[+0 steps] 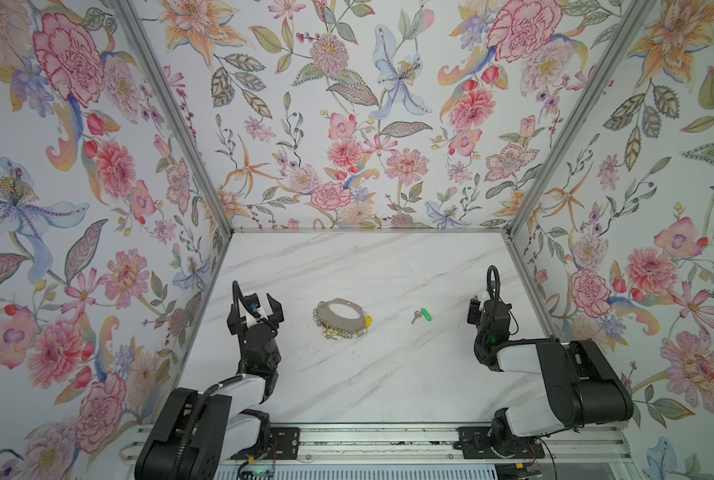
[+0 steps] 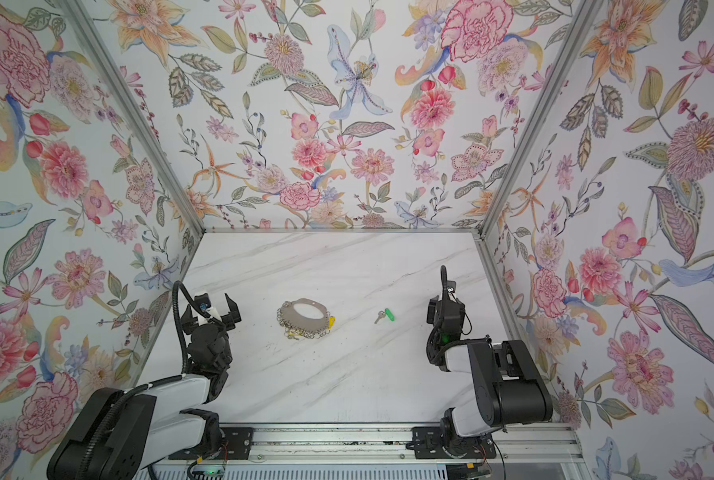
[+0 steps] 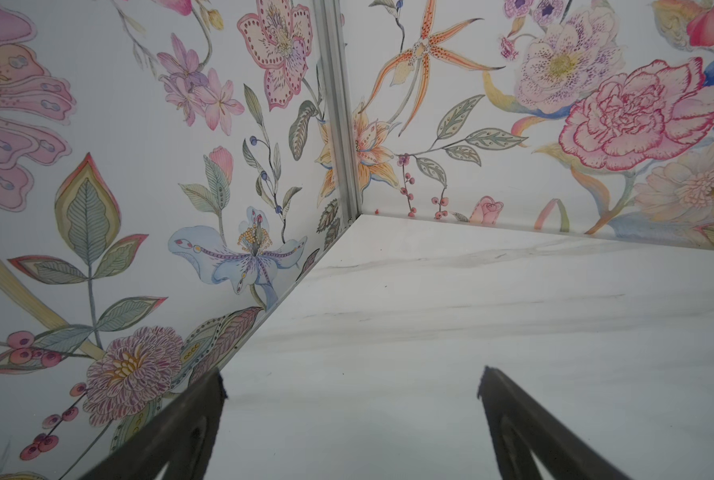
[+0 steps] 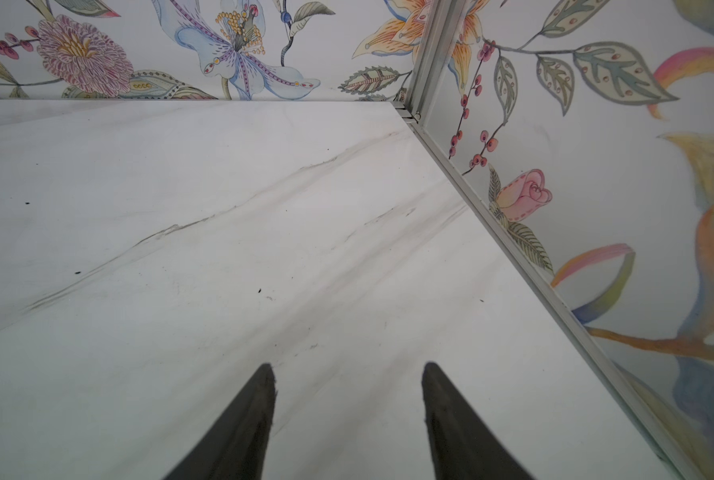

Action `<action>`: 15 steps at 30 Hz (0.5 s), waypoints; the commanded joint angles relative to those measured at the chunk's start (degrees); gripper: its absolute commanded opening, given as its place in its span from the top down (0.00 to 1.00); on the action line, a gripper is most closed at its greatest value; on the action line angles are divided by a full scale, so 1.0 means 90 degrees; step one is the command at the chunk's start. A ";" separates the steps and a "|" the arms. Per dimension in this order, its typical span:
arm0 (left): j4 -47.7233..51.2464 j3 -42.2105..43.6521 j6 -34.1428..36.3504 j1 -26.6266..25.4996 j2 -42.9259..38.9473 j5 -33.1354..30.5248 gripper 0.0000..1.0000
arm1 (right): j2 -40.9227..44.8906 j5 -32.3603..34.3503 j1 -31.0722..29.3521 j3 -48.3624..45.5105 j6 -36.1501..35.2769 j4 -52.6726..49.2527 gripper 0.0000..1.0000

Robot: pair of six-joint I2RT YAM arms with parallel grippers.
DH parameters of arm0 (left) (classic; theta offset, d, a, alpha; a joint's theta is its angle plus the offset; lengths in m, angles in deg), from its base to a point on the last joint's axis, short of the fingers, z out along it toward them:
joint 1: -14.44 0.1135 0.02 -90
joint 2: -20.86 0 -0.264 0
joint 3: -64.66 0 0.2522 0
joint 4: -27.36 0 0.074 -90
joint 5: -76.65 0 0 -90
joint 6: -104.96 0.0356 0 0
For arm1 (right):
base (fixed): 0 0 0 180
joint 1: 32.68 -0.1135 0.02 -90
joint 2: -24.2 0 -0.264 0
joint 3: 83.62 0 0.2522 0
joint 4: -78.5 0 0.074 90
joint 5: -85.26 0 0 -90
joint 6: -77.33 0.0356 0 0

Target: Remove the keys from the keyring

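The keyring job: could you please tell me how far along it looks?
Done: one green-tagged key lies loose on the table, apart from the keyring. In hand: nothing; the left gripper and right gripper are both open and empty, off to the sides. Left: a yellow tag shows at the keyring's edge, so at least one key seems to remain attached.

The yellow-tagged keys [image 1: 368, 320] are largely hidden under the keyring [image 1: 340, 312]; their number cannot be told. In both top views the tips of the right gripper [image 4: 348, 366] are masked by its own wrist [image 1: 493, 316]; in its wrist view both fingertips show, apart and with nothing between them.
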 commanded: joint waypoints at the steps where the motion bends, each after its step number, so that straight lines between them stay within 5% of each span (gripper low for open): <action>1: -0.1555 0.0172 0.0273 0.0255 0.0654 0.0385 0.01 | -0.0035 -0.0190 0.0064 0.0067 -0.0101 0.0513 0.42; 5: -0.2839 0.0299 0.0336 0.0479 0.1640 0.0989 0.01 | -0.0033 -0.0629 0.0192 0.0001 -0.0065 0.0594 0.41; 8: -0.2628 0.0082 0.0327 0.0530 0.1933 0.1309 0.01 | -0.0500 -0.1079 0.0246 -0.0461 -0.0261 0.2022 0.40; 10: -0.2270 -0.0116 0.0450 0.0538 0.2094 0.1610 0.01 | -0.0198 -0.1203 0.0281 -0.0307 -0.0151 0.1185 0.39; 11: -0.1776 -0.0247 0.0442 0.0533 0.1889 0.1656 0.01 | -0.0374 -0.1243 0.0322 -0.0355 -0.0180 0.1581 0.20; 13: -0.1667 -0.0392 0.0433 0.0530 0.1925 0.1559 0.01 | -0.0279 -0.1226 0.0320 -0.0342 -0.0155 0.1343 0.05; 15: -0.1730 -0.0391 0.0413 0.0526 0.1945 0.1453 0.01 | -0.0310 -0.1210 0.0313 -0.0362 -0.0156 0.1463 0.01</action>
